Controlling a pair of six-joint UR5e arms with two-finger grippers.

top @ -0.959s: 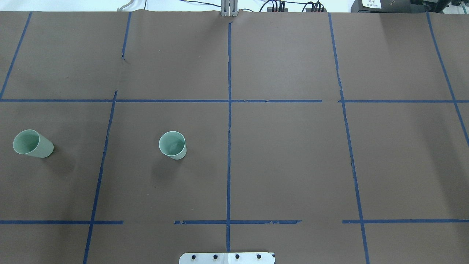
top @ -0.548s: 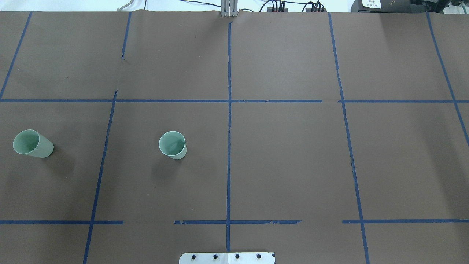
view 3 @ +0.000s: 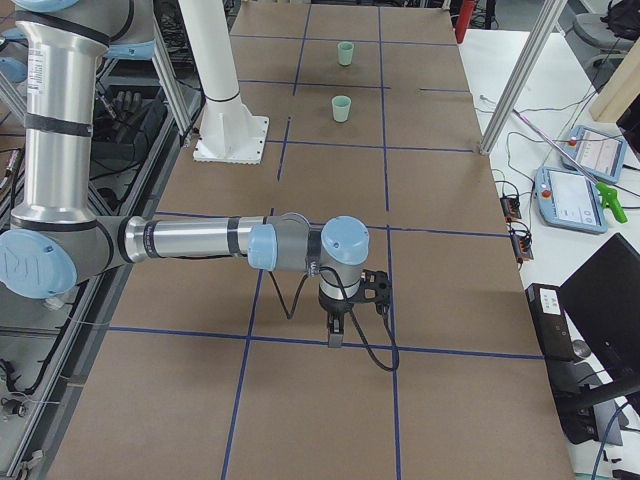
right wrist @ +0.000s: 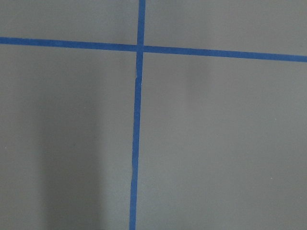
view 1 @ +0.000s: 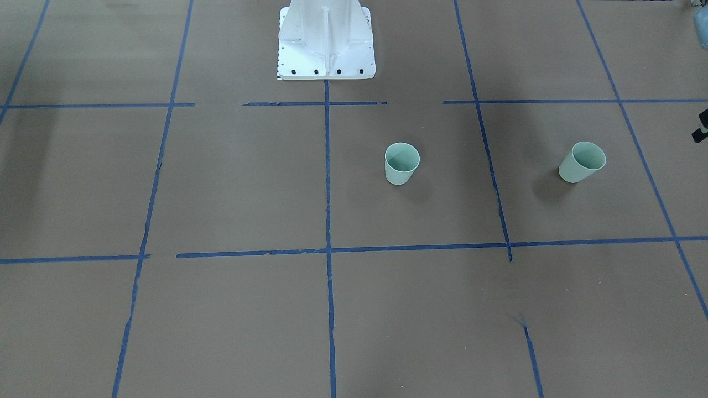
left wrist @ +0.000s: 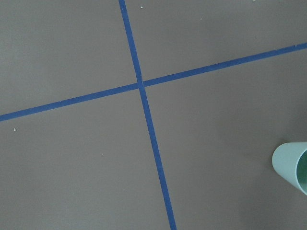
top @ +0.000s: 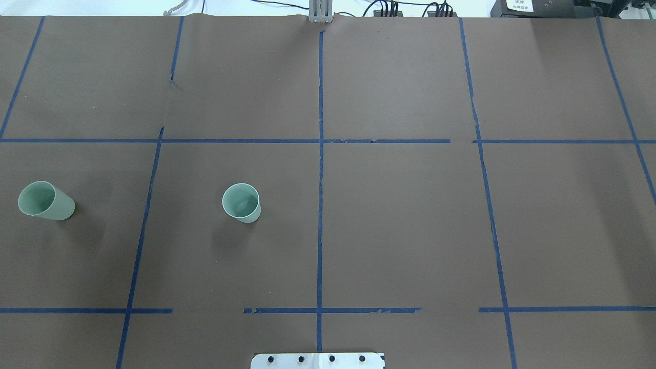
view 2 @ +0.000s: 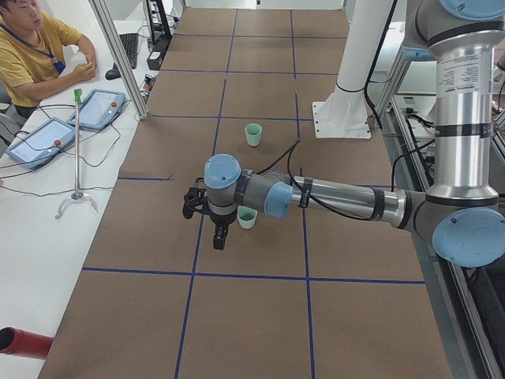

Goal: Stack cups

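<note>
Standing upright, left cup point(top: 45, 200) and middle cup point(top: 241, 202): pale mint, tapered (handle-less).

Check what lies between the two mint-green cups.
Only bare brown table covering crossed by one blue tape line, seen in the overhead view between the left-edge cup and the middle cup.

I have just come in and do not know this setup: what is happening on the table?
Nothing is held yet. Two small pale mint-green plastic cups stand upright and apart: the outer cup and the inner cup. The left gripper hangs near the outer cup; the right gripper is far from both.
</note>
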